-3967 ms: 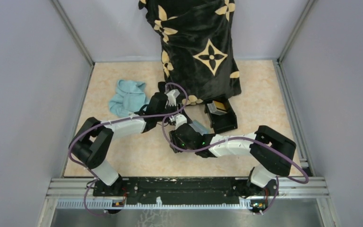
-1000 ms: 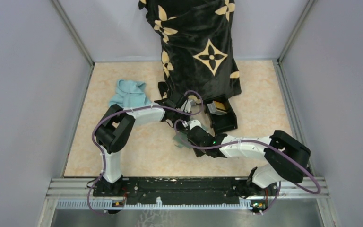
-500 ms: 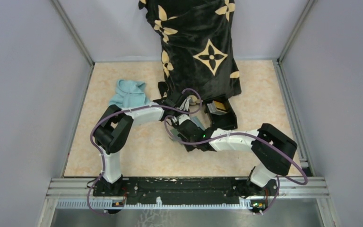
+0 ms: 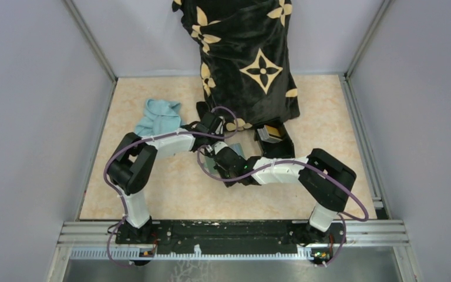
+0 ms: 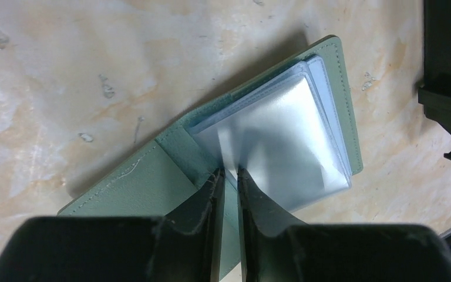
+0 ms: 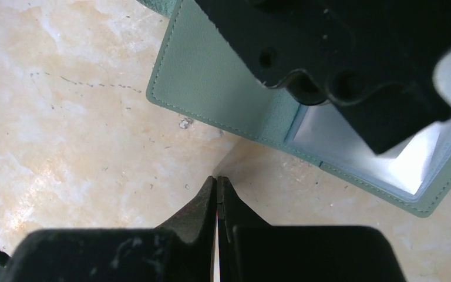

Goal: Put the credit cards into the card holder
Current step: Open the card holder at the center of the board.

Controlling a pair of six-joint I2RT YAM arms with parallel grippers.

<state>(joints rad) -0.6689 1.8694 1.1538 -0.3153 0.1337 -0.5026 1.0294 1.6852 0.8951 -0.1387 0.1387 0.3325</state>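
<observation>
The card holder [image 5: 129, 188] is a sage-green wallet lying open on the table, its clear sleeves [image 5: 282, 135] fanned to the right. My left gripper [image 5: 229, 171] stands over its fold, open by a narrow gap, and one clear sleeve rises up to the fingertips. My right gripper [image 6: 218, 179] is shut, its tips on the bare table just off the card holder's [image 6: 211, 76] edge. In the top view both grippers meet over the card holder [image 4: 236, 151], mostly hidden under them. The credit cards [image 4: 269, 134] stand in a black box.
The black box [image 4: 279, 150] sits right of the wallet, its edge showing in the left wrist view as the black box [image 5: 446, 76]. A black cloth with tan flowers [image 4: 246, 59] hangs at the back. A light blue cloth [image 4: 158, 117] lies at the left.
My left gripper's jaws have parted slightly from shut. The left arm has drawn back a little to the left. The right arm has reached further left, toward the wallet's near edge.
</observation>
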